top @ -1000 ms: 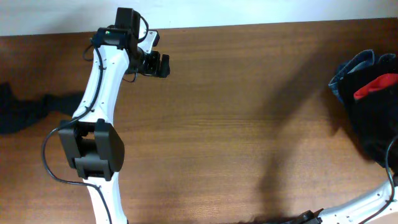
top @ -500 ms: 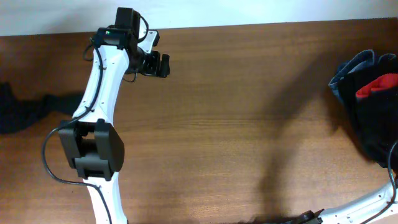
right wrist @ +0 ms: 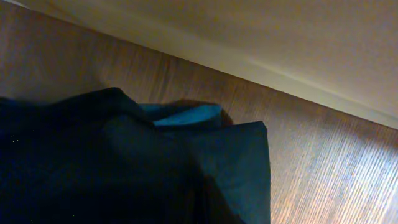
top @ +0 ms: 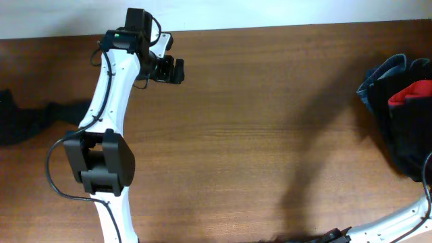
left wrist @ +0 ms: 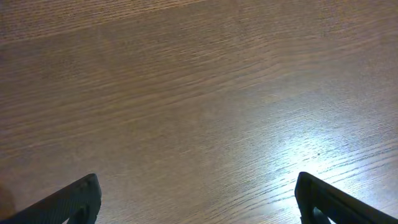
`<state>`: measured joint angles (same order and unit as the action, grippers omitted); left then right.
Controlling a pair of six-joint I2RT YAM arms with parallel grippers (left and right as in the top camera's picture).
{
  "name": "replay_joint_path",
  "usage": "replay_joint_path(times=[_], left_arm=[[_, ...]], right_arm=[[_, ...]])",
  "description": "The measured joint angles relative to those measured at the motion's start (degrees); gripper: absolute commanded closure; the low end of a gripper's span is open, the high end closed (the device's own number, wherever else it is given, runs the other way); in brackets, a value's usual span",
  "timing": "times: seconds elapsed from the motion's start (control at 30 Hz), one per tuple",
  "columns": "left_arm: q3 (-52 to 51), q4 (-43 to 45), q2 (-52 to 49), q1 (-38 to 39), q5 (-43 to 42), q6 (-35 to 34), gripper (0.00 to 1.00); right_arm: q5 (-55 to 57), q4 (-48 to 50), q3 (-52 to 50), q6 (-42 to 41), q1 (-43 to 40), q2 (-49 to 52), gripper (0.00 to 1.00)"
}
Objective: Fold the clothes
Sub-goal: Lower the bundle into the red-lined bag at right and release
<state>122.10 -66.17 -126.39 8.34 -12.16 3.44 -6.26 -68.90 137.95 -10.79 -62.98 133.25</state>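
Observation:
A pile of dark clothes (top: pixel 398 128) with a red piece (top: pixel 410 92) and a blue-grey edge lies at the table's right edge. Another dark garment (top: pixel 27 121) lies at the left edge. My left gripper (top: pixel 173 69) is open and empty at the far side of the table, away from both; its wrist view (left wrist: pixel 199 208) shows only bare wood between the fingers. The right wrist view is partly filled by dark blue-black cloth (right wrist: pixel 124 162) with a teal fold (right wrist: pixel 186 115). The right fingers do not show in any view.
The wooden table (top: pixel 270 121) runs to a pale wall (right wrist: pixel 280 37) at the back. The right arm's white link (top: pixel 398 217) lies along the front right corner. The left arm's base (top: pixel 101 162) stands at front left.
The pile at the right has shifted slightly to the right. The dark garment at the left has not moved. The left arm has not moved.

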Motion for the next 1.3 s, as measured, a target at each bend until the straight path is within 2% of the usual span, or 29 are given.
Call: replay_joint_path(times=[0.4, 0.43, 0.53, 0.57, 0.63, 0.87, 1.2, 1.3], left_arm=[[0.00, 0.02, 0.00, 0.00, 0.00, 0.02, 0.01], [0.00, 0.00, 0.00, 0.00, 0.00, 0.00, 0.01], [0.00, 0.02, 0.00, 0.00, 0.00, 0.00, 0.01], [0.00, 0.02, 0.00, 0.00, 0.00, 0.00, 0.01], [0.00, 0.02, 0.00, 0.00, 0.00, 0.00, 0.01], [0.00, 0.02, 0.00, 0.00, 0.00, 0.00, 0.01], [0.00, 0.02, 0.00, 0.00, 0.00, 0.00, 0.01], [0.00, 0.02, 0.00, 0.00, 0.00, 0.00, 0.01]], right_arm=[[1.44, 0.24, -0.17, -0.20, 0.00, 6.25, 0.94], [1.55, 0.33, -0.17, -0.22, 0.00, 6.38, 0.82], [1.25, 0.90, -0.17, -0.66, -0.04, 6.43, 0.24], [1.01, 1.03, -0.17, -0.74, -0.07, 6.43, 0.14], [-0.24, 1.11, -0.17, -0.74, -0.15, 6.43, 0.07], [-4.90, -0.07, 0.48, -0.85, -0.15, 6.45, 0.05], [-9.79, -8.04, 17.57, -0.81, -0.15, 6.69, 0.00], [-11.10, -11.19, 22.97, -0.79, 0.07, 6.69, 0.10]])
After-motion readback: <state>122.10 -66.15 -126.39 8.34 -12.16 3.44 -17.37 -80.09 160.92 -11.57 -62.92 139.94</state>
